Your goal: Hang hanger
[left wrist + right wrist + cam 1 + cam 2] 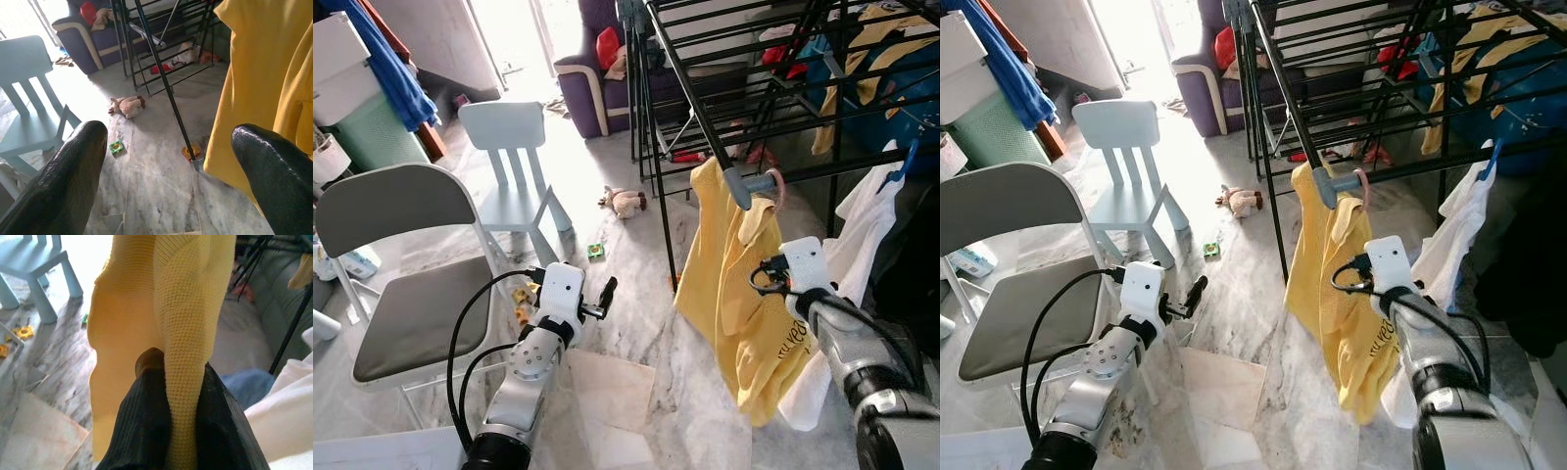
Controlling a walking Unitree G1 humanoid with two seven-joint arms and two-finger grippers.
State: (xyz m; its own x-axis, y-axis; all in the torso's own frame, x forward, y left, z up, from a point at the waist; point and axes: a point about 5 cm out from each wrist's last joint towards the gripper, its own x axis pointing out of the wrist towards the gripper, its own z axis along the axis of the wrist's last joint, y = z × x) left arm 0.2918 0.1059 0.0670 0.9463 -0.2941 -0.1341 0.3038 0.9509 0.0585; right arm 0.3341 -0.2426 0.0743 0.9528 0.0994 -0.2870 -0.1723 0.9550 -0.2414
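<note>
Marble floor (636,323), right gripper (168,396) pinching yellow shirt (729,284) on drying rack (705,127)

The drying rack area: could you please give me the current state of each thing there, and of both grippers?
Yellow shirt: hanging from the rack bar on a pink hanger hook.
Drying rack: standing unfolded.
White garment: hanging beside the shirt.
Right gripper: shut on the shirt's fabric.
Left gripper: open, empty, above the floor.
Folding chair: unfolded, seat bare.

Folding chair (406,284) at left, small chair (514,162) behind it, drying rack (754,88) at right (shirt (734,284) hanging from it)
</note>
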